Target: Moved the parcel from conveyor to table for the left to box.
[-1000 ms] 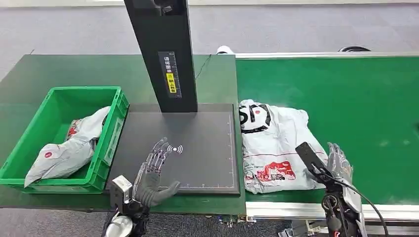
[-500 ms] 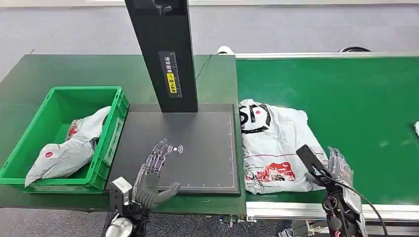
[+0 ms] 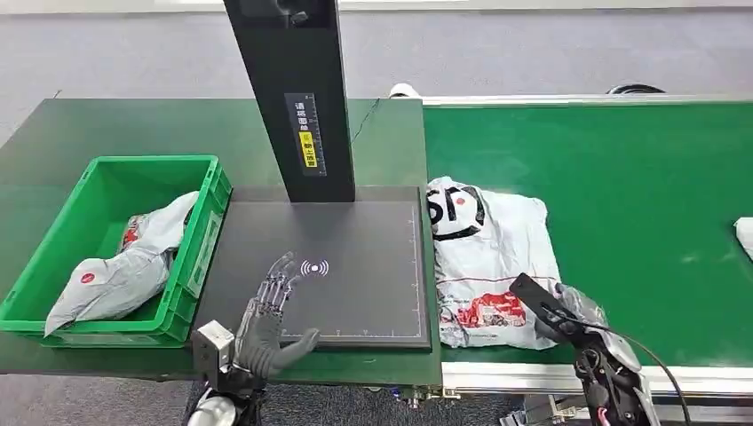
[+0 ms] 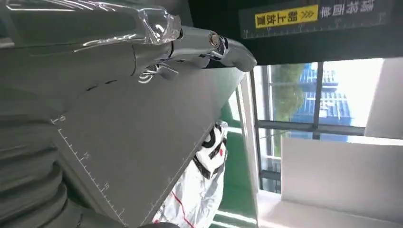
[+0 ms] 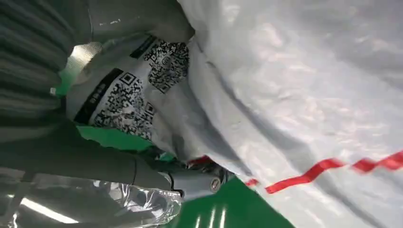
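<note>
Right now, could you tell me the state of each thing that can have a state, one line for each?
Parcel: lies flat on the conveyor belt, its left edge against the black pad.
Right hand: grips the parcel's near right corner.
Left hand: open, fingers spread over the black pad.
Green crate: holds one crumpled grey bag.

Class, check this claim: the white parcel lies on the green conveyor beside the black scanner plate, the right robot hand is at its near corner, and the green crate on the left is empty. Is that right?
One detail is wrong: the green crate is not empty. The head view shows a grey bag inside it. The rest stands: the white parcel lies on the green conveyor beside the black scanner plate, with the right robot hand at its near corner.
</note>
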`<state>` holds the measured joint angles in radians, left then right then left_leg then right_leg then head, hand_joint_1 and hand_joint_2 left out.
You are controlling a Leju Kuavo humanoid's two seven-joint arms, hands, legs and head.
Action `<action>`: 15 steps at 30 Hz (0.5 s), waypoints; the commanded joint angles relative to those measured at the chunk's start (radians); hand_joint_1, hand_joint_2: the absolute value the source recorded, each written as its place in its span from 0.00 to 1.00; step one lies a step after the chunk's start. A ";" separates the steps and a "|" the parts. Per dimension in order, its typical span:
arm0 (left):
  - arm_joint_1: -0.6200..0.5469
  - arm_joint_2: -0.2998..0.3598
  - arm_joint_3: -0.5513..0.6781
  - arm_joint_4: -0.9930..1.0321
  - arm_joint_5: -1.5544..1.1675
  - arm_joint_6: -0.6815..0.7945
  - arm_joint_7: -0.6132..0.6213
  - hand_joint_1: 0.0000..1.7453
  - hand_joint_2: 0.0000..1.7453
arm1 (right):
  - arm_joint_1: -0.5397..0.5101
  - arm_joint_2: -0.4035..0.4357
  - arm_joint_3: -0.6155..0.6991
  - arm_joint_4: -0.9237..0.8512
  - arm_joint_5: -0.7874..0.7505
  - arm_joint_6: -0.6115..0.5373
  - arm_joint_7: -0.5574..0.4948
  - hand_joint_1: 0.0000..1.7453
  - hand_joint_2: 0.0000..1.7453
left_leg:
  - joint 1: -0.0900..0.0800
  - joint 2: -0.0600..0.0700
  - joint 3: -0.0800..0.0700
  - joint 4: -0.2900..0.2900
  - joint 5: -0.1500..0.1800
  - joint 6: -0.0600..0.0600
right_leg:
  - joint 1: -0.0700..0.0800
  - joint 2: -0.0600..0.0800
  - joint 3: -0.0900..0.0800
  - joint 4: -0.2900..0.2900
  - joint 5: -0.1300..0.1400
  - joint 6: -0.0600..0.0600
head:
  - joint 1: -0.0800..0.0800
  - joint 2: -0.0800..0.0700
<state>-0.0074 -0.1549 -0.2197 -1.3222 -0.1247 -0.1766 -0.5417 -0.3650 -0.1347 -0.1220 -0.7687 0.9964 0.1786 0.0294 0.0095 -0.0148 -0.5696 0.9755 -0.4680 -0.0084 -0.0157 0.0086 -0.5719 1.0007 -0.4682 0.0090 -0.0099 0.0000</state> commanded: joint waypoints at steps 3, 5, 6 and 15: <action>-0.007 0.033 -0.021 0.021 0.010 0.006 0.009 0.00 1.00 | 0.012 -0.034 0.181 0.077 -0.085 0.077 -0.060 1.00 1.00 | 0.001 0.001 0.003 -0.001 0.000 0.000 | 0.001 0.000 0.004 -0.002 0.000 -0.001 | 0.000 0.000; -0.005 0.032 -0.021 0.019 0.010 0.007 0.009 0.00 1.00 | 0.013 -0.034 0.192 0.074 -0.088 0.073 -0.065 1.00 1.00 | 0.001 0.001 0.004 -0.001 0.000 0.000 | 0.001 0.000 0.004 -0.002 0.000 -0.001 | 0.000 0.000; -0.002 0.032 -0.019 0.015 0.010 0.008 0.009 0.00 1.00 | 0.011 -0.035 0.198 0.073 -0.095 0.068 -0.074 1.00 1.00 | 0.001 0.002 0.004 -0.001 0.000 0.000 | 0.002 -0.001 0.005 -0.003 0.000 -0.001 | 0.000 0.000; 0.022 0.039 -0.006 -0.018 0.014 0.011 0.007 0.00 1.00 | -0.012 -0.024 0.202 0.037 -0.142 0.017 -0.133 1.00 1.00 | 0.001 0.004 0.003 -0.001 -0.001 0.000 | 0.001 0.002 0.003 -0.001 0.000 -0.001 | 0.000 0.000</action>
<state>0.0048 -0.1408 -0.2213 -1.3412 -0.1122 -0.1659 -0.5409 -0.3658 -0.1667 0.0274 -0.7599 0.8656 0.2018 -0.0919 0.0095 -0.0134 -0.5688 0.9755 -0.4681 -0.0085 -0.0156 0.0099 -0.5712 1.0007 -0.4682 0.0090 -0.0099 0.0000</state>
